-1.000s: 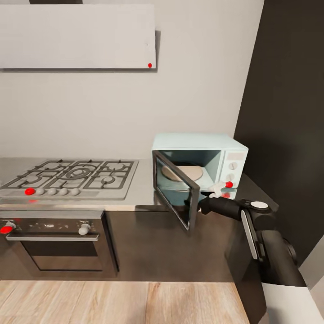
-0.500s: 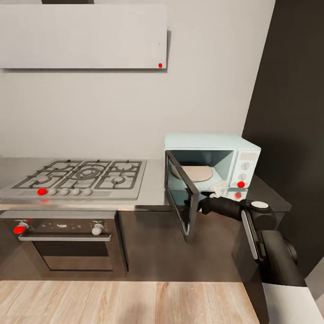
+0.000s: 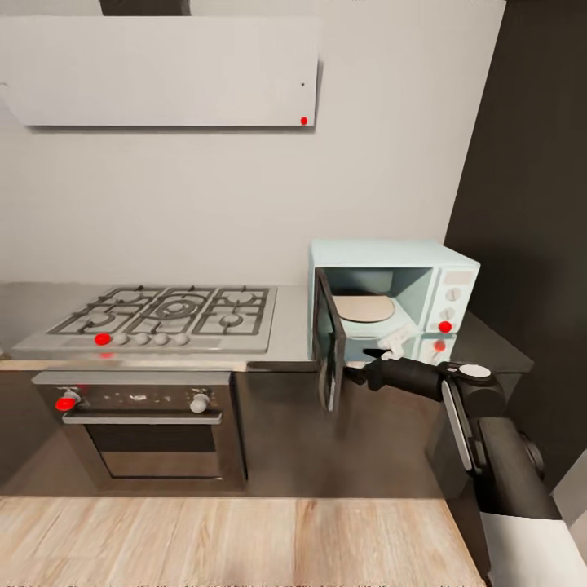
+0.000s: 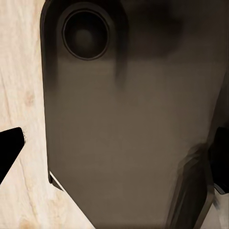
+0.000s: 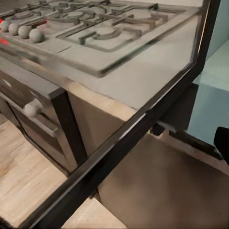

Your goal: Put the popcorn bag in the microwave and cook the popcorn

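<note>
Microwave (image 3: 391, 306) sits on countertop (image 3: 281, 346) right of gas hob (image 3: 167, 318), door (image 3: 328, 350) swung open, turntable (image 3: 364, 309) bare; right gripper (image 3: 359, 377) at door's lower edge, finger spread unclear; left gripper's spread also unclear.

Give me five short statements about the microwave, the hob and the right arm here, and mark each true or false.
1. The microwave door stands open. True.
2. A popcorn bag sits on the turntable. False: the turntable is bare.
3. The right gripper is close by the door's lower edge. True.
4. The hob lies to the right of the microwave. False: it lies to its left.
5. The built-in oven sits below the hob. True.
</note>
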